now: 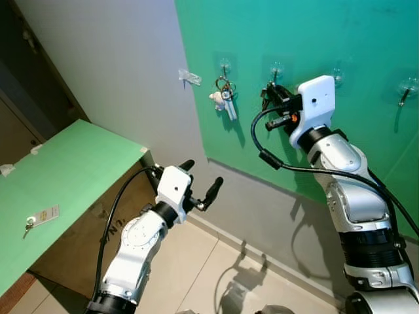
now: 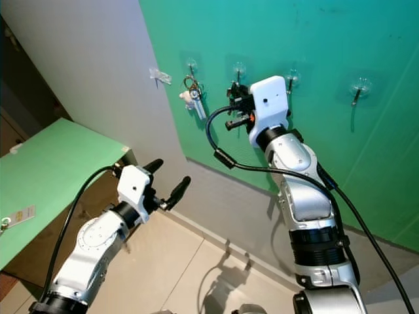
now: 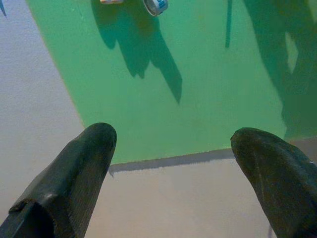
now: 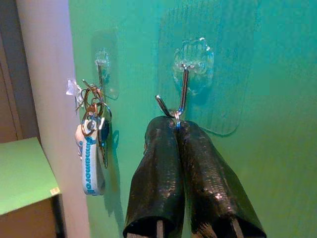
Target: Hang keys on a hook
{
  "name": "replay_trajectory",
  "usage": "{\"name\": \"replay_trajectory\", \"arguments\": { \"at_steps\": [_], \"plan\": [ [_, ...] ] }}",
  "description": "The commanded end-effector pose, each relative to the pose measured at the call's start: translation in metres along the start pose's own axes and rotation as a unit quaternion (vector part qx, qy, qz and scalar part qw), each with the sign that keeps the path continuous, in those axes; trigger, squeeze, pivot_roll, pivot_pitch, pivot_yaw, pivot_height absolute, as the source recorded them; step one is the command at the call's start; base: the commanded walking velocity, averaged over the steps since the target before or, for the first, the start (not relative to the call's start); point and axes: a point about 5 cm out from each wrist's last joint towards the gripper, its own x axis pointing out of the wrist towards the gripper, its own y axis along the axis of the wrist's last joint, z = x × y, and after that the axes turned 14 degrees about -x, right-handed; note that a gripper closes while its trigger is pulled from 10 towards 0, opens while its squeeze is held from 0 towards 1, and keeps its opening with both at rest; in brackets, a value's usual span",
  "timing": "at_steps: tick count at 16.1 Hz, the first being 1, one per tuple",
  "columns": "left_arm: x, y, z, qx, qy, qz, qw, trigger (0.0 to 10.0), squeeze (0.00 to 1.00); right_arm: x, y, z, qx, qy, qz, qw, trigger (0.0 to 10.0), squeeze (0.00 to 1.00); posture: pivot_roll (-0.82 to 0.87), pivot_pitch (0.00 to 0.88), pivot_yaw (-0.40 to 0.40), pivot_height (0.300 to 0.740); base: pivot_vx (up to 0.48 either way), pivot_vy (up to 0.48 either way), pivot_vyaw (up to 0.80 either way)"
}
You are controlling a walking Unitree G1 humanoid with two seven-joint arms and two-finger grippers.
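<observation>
Several clear stick-on hooks line the green wall panel (image 1: 327, 33). A bunch of keys (image 1: 226, 98) with a white tag (image 4: 90, 163) hangs from the leftmost hook (image 1: 224, 65). My right gripper (image 4: 176, 121) is raised to the neighbouring hook (image 4: 183, 84). It is shut, pinching a small metal key ring (image 4: 176, 115) right at the hook's upturned tip. Whatever hangs from that ring is hidden behind the fingers. My left gripper (image 1: 203, 173) hovers lower, open and holding nothing, pointing toward the wall's base.
A green table (image 1: 78, 163) stands to the left with a tagged key (image 1: 40, 217) lying near its front edge. Two more hooks (image 1: 337, 73) (image 1: 407, 91) sit bare to the right. A crumpled piece of clear tape (image 1: 190, 77) is stuck at the green panel's left edge.
</observation>
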Motion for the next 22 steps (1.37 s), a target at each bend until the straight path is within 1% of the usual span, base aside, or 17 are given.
{"name": "replay_trajectory", "arguments": {
  "at_steps": [1,2,4,7,8,9,10,11,13,15,16,18,20,22],
  "plan": [
    [-0.004,0.002,-0.005,0.003,0.013,-0.001,1.000,10.0,0.00,0.001,-0.008,-0.005,0.014,0.011,-0.026,0.999,0.0,0.00,-0.21,0.000,0.118,0.720,0.000,0.000,0.00],
    [-0.004,0.001,-0.006,0.003,0.013,-0.003,1.000,10.0,0.00,0.000,-0.007,-0.006,0.002,0.014,-0.020,1.000,0.0,0.00,-0.21,0.000,0.121,0.720,0.000,0.000,0.00],
    [-0.004,0.000,-0.006,0.003,0.013,-0.004,1.000,10.0,0.00,0.000,-0.007,-0.006,-0.008,0.017,-0.018,1.000,0.0,0.00,-0.21,0.001,0.122,0.720,0.000,0.000,0.00],
    [-0.005,0.000,-0.006,0.003,0.012,-0.005,1.000,10.0,0.00,-0.004,-0.009,-0.009,-0.008,0.033,-0.022,0.999,0.0,0.00,-0.22,0.001,0.123,0.720,0.000,0.000,0.00],
    [-0.005,0.000,-0.006,0.003,0.012,-0.006,1.000,10.0,0.00,-0.005,-0.011,-0.007,0.014,0.031,-0.027,0.999,0.0,0.00,-0.22,0.003,0.124,0.720,0.000,0.000,0.00],
    [-0.005,-0.001,-0.005,0.004,0.011,-0.008,1.000,10.0,0.00,-0.006,-0.013,-0.004,0.072,0.026,-0.035,0.996,0.0,0.00,-0.22,0.003,0.124,0.720,0.000,0.000,0.00],
    [-0.005,-0.001,-0.005,0.004,0.011,-0.008,1.000,10.0,0.00,-0.007,-0.015,-0.002,0.118,0.029,-0.045,0.992,0.0,0.00,-0.22,0.003,0.124,0.720,0.000,0.000,0.00],
    [-0.005,-0.001,-0.005,0.003,0.011,-0.008,1.000,10.0,0.00,-0.009,-0.018,-0.001,0.136,0.039,-0.052,0.989,0.0,0.00,-0.22,0.007,0.125,0.720,0.000,0.000,0.00],
    [-0.006,-0.001,-0.005,0.004,0.011,-0.009,1.000,10.0,0.00,-0.013,-0.023,0.001,0.104,0.041,-0.061,0.992,0.0,0.00,-0.22,0.007,0.125,0.720,0.000,0.000,0.00],
    [-0.006,-0.002,-0.005,0.004,0.010,-0.010,1.000,10.0,0.00,-0.014,-0.021,-0.001,0.087,0.044,-0.058,0.994,0.0,0.00,-0.22,0.009,0.126,0.720,0.000,0.000,0.00],
    [-0.006,-0.002,-0.004,0.003,0.010,-0.011,1.000,10.0,0.00,-0.014,-0.020,-0.002,0.069,0.045,-0.057,0.995,0.0,0.00,-0.22,0.011,0.128,0.720,0.000,0.000,0.00],
    [-0.006,-0.002,-0.004,0.004,0.011,-0.011,1.000,10.0,0.00,-0.013,-0.017,-0.004,0.053,0.048,-0.051,0.996,0.0,0.00,-0.22,0.012,0.127,0.720,0.000,0.000,0.00],
    [-0.006,-0.002,-0.004,0.003,0.012,-0.011,1.000,10.0,0.00,-0.013,-0.014,-0.003,0.046,0.045,-0.039,0.997,0.0,0.00,-0.22,0.012,0.126,0.720,0.000,0.000,0.00],
    [-0.007,-0.003,-0.004,0.003,0.013,-0.012,1.000,10.0,0.00,-0.012,-0.013,-0.003,0.039,0.046,-0.039,0.997,0.0,0.00,-0.22,0.012,0.125,0.720,0.000,0.000,0.00]
  ]
}}
